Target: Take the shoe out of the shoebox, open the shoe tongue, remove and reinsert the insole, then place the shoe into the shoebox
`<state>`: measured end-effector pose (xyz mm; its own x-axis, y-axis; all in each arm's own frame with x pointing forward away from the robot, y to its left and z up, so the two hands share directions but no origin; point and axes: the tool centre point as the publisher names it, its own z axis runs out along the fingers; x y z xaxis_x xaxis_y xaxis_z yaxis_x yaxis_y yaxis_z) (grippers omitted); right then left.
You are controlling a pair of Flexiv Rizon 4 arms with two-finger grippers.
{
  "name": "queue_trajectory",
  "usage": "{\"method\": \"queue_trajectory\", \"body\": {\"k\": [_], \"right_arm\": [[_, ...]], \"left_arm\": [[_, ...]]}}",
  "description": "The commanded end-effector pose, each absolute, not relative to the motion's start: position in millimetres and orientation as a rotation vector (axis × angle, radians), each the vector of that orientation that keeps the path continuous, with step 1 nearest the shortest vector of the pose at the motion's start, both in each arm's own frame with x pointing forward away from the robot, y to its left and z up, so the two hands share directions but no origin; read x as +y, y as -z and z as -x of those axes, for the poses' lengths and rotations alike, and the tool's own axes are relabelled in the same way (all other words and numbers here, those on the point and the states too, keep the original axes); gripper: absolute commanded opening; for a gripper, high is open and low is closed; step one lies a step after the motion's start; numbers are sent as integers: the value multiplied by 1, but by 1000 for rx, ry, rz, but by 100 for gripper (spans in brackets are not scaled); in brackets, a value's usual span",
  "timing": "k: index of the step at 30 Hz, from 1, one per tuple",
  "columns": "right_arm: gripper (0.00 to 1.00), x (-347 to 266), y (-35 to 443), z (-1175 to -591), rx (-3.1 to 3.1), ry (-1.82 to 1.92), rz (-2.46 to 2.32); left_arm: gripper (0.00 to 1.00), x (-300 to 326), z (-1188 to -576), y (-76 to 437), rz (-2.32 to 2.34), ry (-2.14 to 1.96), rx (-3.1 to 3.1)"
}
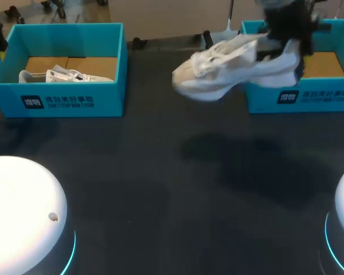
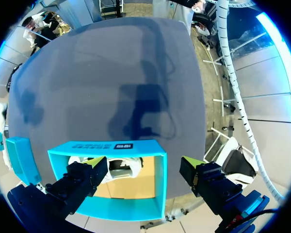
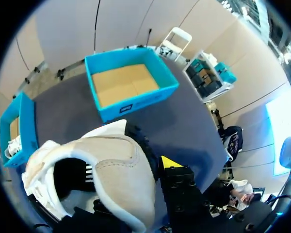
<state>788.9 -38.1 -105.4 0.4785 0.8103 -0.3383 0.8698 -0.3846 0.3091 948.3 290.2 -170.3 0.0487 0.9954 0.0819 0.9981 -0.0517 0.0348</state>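
Starting at the left, the left shoebox (image 1: 57,100) holds a spare shoe (image 1: 63,74) lying on its side. The left gripper (image 2: 143,165) hangs above that box with its fingers spread wide, gripping nothing.

Right of centre, the shoe (image 1: 229,66) is held in the air, clear of the table (image 1: 160,189). Its toe points toward the middle and its heel is over the near corner of the right shoebox (image 1: 301,97). The right gripper (image 1: 284,43) is clamped on the heel. The right wrist view shows one yellow tip against the heel's outer side, while the other finger is hidden by the shoe. The right shoebox shows only its bare cardboard floor.

Assessment: step one, removal from the box, is nearly complete. The next move probably calls for setting the shoe sole-down on the open table between the boxes. The left gripper would then need to come over to open the tongue.
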Motion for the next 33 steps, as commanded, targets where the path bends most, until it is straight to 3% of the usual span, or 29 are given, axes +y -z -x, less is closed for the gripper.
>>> {"method": "queue_trajectory", "body": {"k": [1,12,27,33], "right_arm": [[0,-45,109,-792,1401,174,-2296],[0,-39,110,-793,1434,140,-2290],[0,69,198,-699,1641,179,-2260],[0,69,198,-699,1641,179,-2260]], "left_arm": [[100,290,-947,170,2252,136,-2141],[100,290,-947,170,2252,136,-2141],[100,290,-947,170,2252,136,-2141],[100,290,-947,170,2252,136,-2141]]}}
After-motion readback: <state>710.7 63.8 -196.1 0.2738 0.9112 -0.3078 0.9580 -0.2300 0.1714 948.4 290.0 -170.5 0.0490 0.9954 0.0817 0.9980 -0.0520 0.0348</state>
